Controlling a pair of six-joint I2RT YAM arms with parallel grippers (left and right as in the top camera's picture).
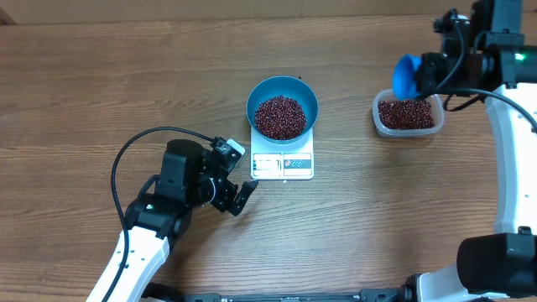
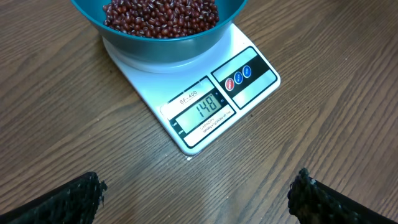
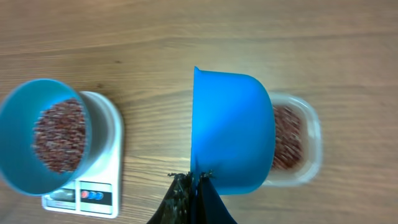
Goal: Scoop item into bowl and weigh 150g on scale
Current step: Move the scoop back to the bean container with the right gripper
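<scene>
The left fingers (image 2: 73, 198) stand wide apart and hold nothing; their dark tips frame bare wood of the desk (image 1: 101, 84) just in front of the white digital kitchen scale (image 2: 249, 93). The scale lies flat on the desk, with its display and three round buttons on the edge facing these fingers. The display reads 148. The blue bowl (image 2: 180, 46) sits upright on the scale platform, wider than the platform and overhanging it. Inside the bowl, the red-brown beans (image 2: 161, 12) form a heap that covers the bottom. Well apart from the scale, toward the right arm, a clear plastic tub (image 1: 379, 117) rests on the desk and holds a further layer of the same beans. The right fingers (image 3: 180, 202) are pressed together, clamped on the rear edge of a blue scoop (image 3: 233, 137). The scoop is held above the tub end nearest the scale. Its contents cannot be determined from these views.
</scene>
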